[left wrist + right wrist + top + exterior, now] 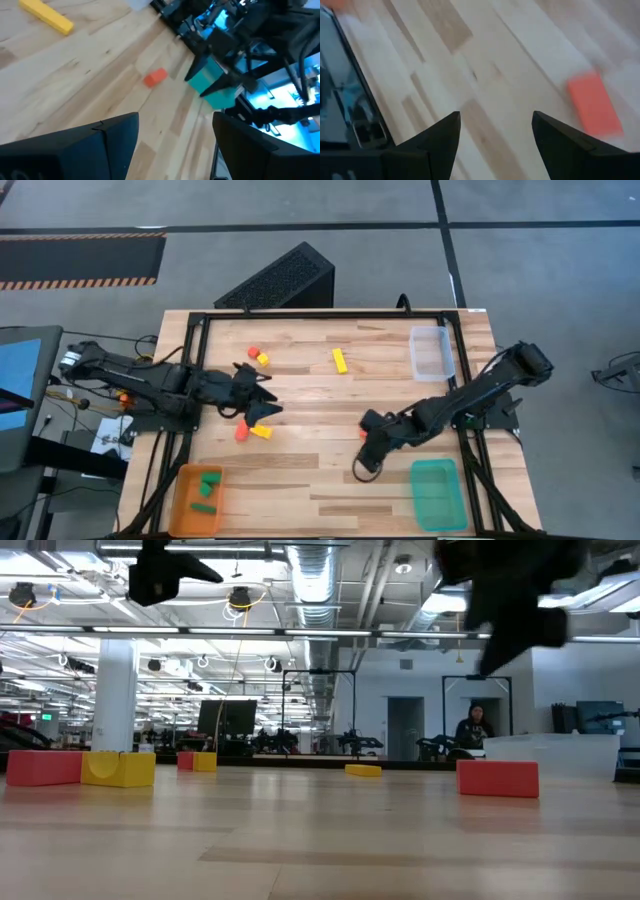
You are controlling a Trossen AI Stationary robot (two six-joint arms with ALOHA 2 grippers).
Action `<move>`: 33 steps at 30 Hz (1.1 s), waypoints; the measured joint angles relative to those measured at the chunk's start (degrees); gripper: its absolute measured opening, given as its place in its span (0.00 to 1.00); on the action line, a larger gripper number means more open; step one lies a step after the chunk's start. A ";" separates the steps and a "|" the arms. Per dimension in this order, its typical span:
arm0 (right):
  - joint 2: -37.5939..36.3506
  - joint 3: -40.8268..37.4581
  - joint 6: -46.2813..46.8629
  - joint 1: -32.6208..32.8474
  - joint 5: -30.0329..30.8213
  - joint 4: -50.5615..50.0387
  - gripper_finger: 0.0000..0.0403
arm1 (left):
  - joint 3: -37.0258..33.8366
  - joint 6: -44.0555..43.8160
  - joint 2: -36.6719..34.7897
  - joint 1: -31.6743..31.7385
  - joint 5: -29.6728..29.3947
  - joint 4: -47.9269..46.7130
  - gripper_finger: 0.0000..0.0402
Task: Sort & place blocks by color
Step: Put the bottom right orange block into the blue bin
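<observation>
Loose blocks lie flat on the wooden table: a red chunk (254,352) and a yellow chunk (263,359) toward the far side, a yellow bar (340,360), and a red block (241,432) touching a yellow one (261,432). Another red block (362,433) (595,104) (156,77) lies beside my right arm. Green blocks (208,485) sit in the orange tray (180,502). My left gripper (262,396) (175,135) is open, above the table just beyond the red-and-yellow pair. My right gripper (358,472) (495,132) is open over bare wood, nearer the table's near edge than the red block.
A teal tray (437,493) stands at the near right and a clear tray (432,352) at the far right. The orange tray is at the near left corner. Bare wood lies between the two arms. A black frame borders the table, and a person (472,728) stands far off in the room.
</observation>
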 joint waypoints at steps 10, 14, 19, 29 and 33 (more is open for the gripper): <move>6.57 6.18 -12.80 -10.39 -12.97 3.15 0.61 | 0.07 0.45 1.83 2.47 0.33 6.44 0.59; 6.14 9.74 -18.32 -11.71 -10.53 -10.79 0.54 | 0.07 -0.63 1.71 2.11 -1.26 0.33 0.59; 7.41 9.21 -29.34 -11.29 -5.92 -18.34 0.50 | 0.02 2.05 3.14 0.54 -4.00 -8.76 0.59; 13.63 8.43 -33.53 -10.01 -7.61 -18.52 0.63 | -0.02 1.56 8.92 -0.92 -4.68 -12.75 0.59; 14.18 8.48 -33.92 -8.25 -3.12 -18.06 0.64 | -0.02 1.37 10.38 -1.42 -4.68 -13.09 0.59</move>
